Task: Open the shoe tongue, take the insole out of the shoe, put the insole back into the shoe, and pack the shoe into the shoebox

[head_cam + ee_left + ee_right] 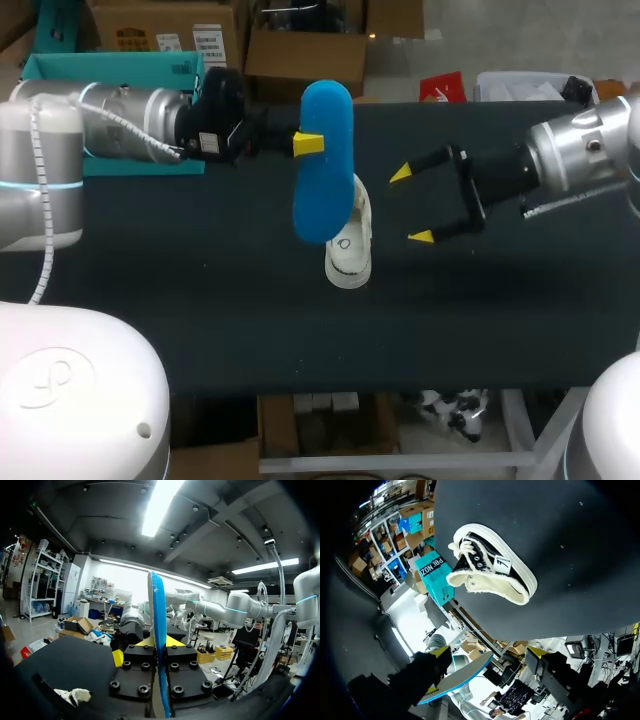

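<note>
1. One-handed grip: holds blue insole [322, 165] on edge well above the shoe [349, 250], left gripper [308, 143] fingers clamped on its sides.
2. Probably handles light, thin and bendy; best pinched mid-length to limit flopping.
3. Shows right gripper [411, 205] beside the shoe, fingers wide apart, touching nothing.
4. Rests shoe on tabletop [200, 290].

A blue insole [323, 170] is held in the air, clamped at one long edge between the fingers of the left gripper [308, 143], and is seen edge-on in the left wrist view. A black canvas shoe [350, 255] with a white sole and white laces is set on the table directly below, partly covered by the insole. A teal shoebox [110, 70] is placed at the table's far left, well apart from the shoe.
</note>
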Robot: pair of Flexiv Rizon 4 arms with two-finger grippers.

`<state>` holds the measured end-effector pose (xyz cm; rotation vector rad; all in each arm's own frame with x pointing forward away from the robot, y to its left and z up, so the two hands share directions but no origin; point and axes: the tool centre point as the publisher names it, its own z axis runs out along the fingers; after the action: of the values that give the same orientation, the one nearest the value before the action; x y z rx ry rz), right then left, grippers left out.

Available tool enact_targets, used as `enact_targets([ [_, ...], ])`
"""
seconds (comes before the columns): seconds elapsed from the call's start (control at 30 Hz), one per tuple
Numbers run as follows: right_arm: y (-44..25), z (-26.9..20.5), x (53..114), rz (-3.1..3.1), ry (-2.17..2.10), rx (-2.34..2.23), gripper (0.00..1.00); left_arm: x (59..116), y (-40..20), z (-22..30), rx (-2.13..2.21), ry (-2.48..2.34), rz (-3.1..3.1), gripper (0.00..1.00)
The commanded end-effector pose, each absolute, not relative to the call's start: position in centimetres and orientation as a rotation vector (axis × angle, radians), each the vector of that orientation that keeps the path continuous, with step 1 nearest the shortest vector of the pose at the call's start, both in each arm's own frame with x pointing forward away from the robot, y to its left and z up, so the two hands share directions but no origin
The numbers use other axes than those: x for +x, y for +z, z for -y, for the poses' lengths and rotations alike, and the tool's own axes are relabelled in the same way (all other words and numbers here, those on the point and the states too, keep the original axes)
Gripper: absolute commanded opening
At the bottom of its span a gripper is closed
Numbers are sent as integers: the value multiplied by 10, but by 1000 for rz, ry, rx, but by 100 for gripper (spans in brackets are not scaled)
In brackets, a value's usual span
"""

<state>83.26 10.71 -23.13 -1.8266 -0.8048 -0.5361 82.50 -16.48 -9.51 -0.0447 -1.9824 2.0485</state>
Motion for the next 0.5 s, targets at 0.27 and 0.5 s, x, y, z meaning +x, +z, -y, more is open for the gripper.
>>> enact_targets([
  [0.27,-232,-105,824,575,-556,-1817,100,823,-96,165,-30,2046,1991,0],
  [0.5,-230,-108,826,410,-539,-1731,100,823,-96,165,-30,2046,1991,0],
])
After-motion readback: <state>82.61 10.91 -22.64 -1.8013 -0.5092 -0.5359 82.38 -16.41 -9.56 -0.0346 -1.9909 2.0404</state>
